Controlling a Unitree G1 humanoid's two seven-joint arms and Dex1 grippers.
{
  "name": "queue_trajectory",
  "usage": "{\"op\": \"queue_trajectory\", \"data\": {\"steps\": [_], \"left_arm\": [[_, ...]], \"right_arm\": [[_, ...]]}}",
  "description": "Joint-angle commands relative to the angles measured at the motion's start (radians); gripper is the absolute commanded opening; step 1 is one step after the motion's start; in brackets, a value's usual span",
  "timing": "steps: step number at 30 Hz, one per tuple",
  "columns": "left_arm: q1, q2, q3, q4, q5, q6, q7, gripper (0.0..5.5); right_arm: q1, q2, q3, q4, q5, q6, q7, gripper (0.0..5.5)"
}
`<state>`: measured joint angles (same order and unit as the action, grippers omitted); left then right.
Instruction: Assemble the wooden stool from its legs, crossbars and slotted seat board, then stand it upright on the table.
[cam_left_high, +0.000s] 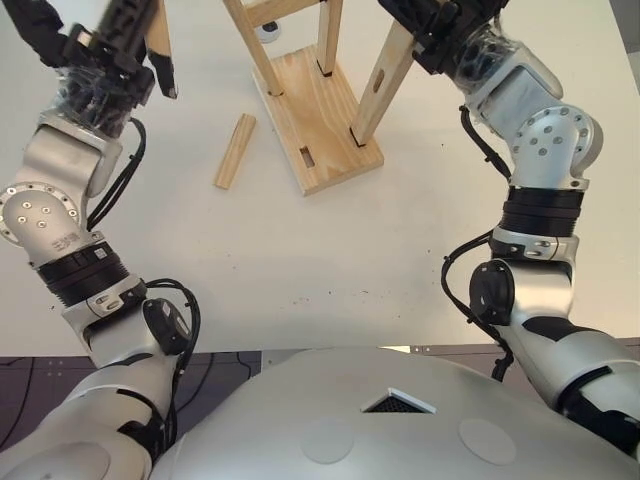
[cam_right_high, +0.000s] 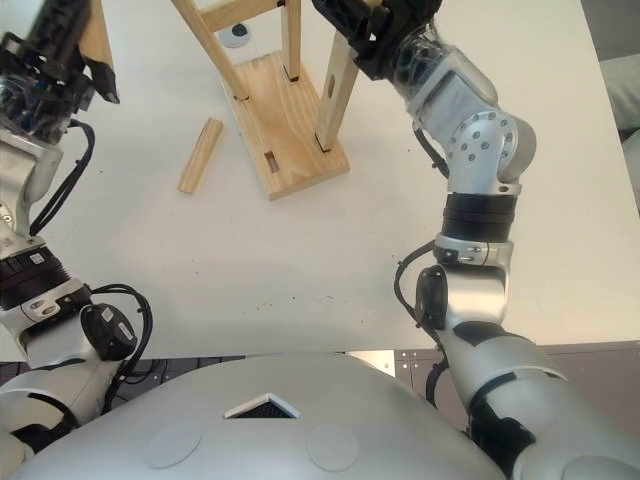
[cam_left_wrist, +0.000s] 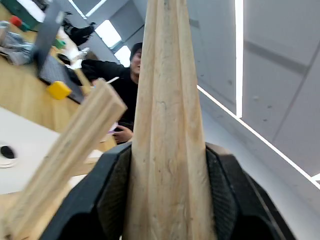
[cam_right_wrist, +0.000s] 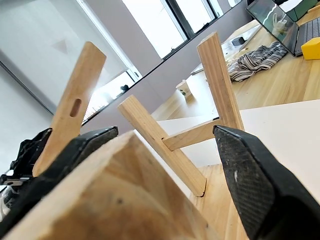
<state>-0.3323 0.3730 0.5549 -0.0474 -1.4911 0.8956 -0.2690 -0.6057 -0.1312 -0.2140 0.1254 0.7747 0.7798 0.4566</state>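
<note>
Slotted seat board (cam_left_high: 320, 110), pale flat wood, lies on white table (cam_left_high: 300, 260); three square legs stand in its slots, one slot (cam_left_high: 305, 156) bare. Loose crossbar (cam_left_high: 235, 150) lies beside it. Left gripper (cam_left_wrist: 167, 165) clenched on a fourth leg (cam_left_wrist: 167, 100), grain visible in the wrist view. Right gripper (cam_left_high: 420, 30) at top of near-right leg (cam_left_high: 378, 90); grip cannot be told

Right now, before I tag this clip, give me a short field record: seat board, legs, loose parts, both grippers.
Seat board: flat on the table, slots up; near left slot empty.
Far legs: two, standing in the board, joined by a fitted crossbar.
Third leg: standing at the board's near right corner, right gripper shut on its upper end.
Fourth leg: in the air, clamped in the left gripper.
Loose crossbar: flat on the table, left of the board, apart.
Stage: upside down, unfinished.
</note>
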Motion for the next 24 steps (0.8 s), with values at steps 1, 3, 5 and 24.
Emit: {"op": "queue_trajectory", "data": {"steps": [1, 3, 5, 24], "left_arm": [[-0.053, -0.081, 0.033, -0.167, -0.481, 0.109, -0.088, 2.01], [-0.059, -0.141, -0.041, -0.195, -0.481, 0.129, -0.099, 2.01], [-0.061, -0.187, -0.095, -0.211, -0.481, 0.147, -0.106, 2.01], [0.045, -0.359, -0.304, -0.136, -0.481, 0.261, -0.169, 2.01]], "right_arm": [[-0.218, -0.008, -0.17, 0.031, 0.381, 0.201, 0.058, 3.83], [-0.264, -0.014, -0.19, 0.054, 0.483, 0.258, 0.091, 4.17], [-0.293, -0.026, -0.193, 0.085, 0.523, 0.296, 0.105, 4.44], [-0.379, -0.063, -0.106, 0.056, 0.735, 0.456, 0.258, 5.03]]}}
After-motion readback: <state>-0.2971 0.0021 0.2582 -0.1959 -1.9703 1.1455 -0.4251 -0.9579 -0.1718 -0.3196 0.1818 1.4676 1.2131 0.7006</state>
